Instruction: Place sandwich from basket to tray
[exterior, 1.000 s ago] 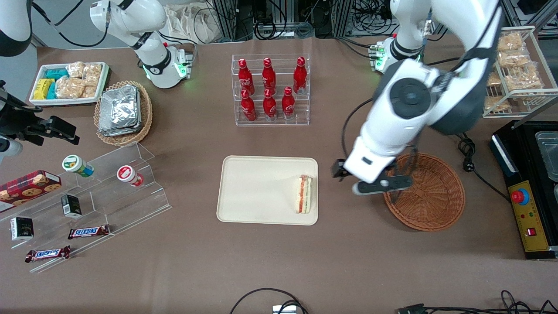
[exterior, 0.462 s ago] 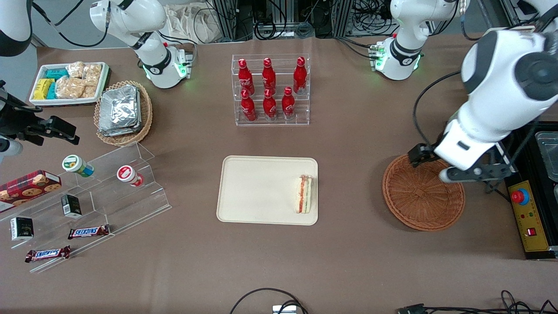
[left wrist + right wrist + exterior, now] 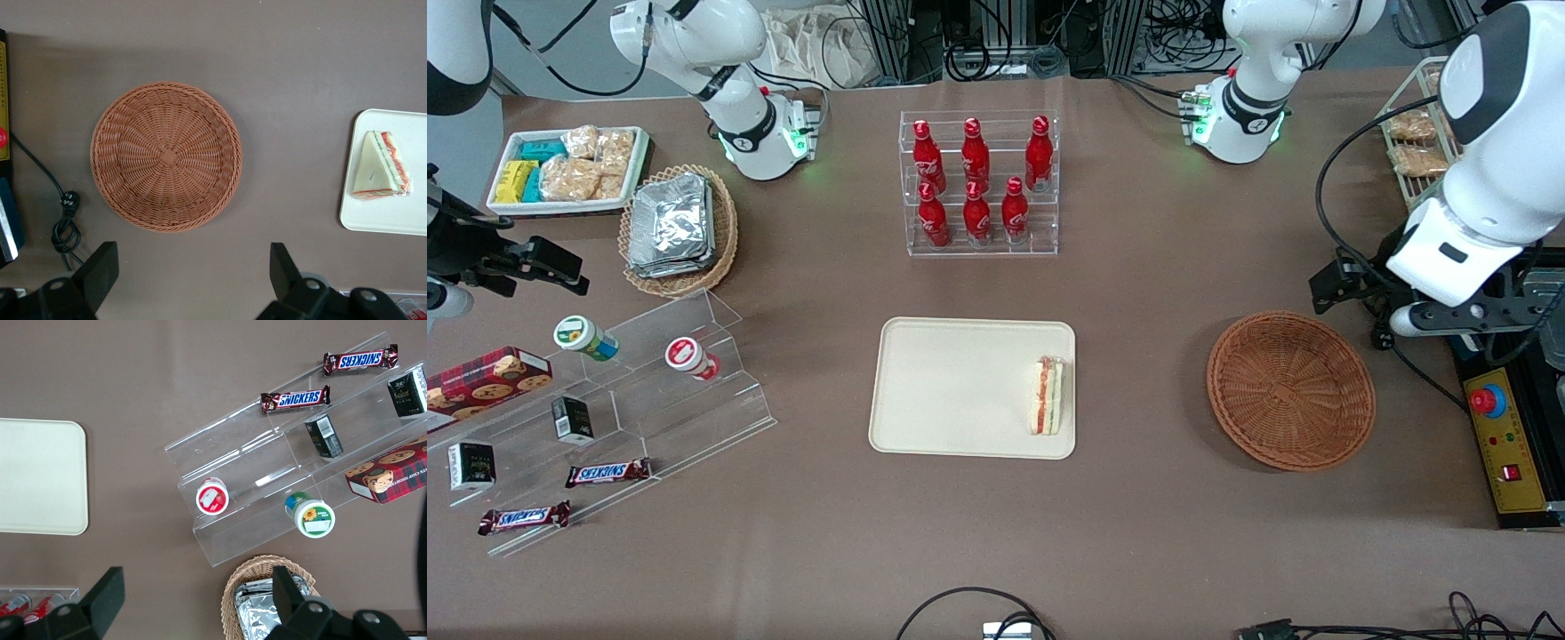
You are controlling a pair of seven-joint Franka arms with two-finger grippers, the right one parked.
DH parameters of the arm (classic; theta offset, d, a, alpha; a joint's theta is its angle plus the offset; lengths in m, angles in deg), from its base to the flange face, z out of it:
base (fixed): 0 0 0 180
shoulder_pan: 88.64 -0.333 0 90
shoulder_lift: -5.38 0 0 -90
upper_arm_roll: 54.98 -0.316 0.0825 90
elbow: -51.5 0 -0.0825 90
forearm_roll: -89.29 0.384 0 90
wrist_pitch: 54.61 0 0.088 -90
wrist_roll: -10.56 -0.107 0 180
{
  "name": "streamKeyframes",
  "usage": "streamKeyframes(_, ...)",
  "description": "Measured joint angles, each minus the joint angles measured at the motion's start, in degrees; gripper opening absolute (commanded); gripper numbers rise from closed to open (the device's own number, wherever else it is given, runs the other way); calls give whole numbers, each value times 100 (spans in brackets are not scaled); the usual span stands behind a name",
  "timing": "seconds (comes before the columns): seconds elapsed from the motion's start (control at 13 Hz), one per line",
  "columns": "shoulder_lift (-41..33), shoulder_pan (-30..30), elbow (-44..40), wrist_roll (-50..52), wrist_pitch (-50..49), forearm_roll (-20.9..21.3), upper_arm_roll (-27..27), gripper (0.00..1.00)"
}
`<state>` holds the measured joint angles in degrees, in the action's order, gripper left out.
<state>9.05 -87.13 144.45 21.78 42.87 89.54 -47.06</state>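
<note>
Sandwich [image 3: 1048, 396]: triangular wedge, white bread with red-orange filling edge, lying inside the tray [image 3: 951, 391] at the end nearest the basket [image 3: 1290, 389], just beside the rim.

Tray: cream, rectangular, sitting flat on the brown table [image 3: 1120, 524], nearer the front camera than the clear rack of red bottles [image 3: 978, 182].

Basket: round, reddish-brown wicker, nothing lying in it, standing apart from the tray toward the working arm's end of the table.

Claw [image 3: 190, 273]: fingers [image 3: 100, 270] standing wide apart, gripping nothing, hanging above the table clear of the basket, toward the working arm's end; in the front view it is hovering beside the black control box [image 3: 1503, 444].
</note>
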Motion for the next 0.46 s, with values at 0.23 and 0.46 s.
streamKeyframes(0.23,-14,3,0,-32,-2,1,-1,100)
streamKeyframes(0.46,-17,-2,-1,-530,-3,5,-58,100)
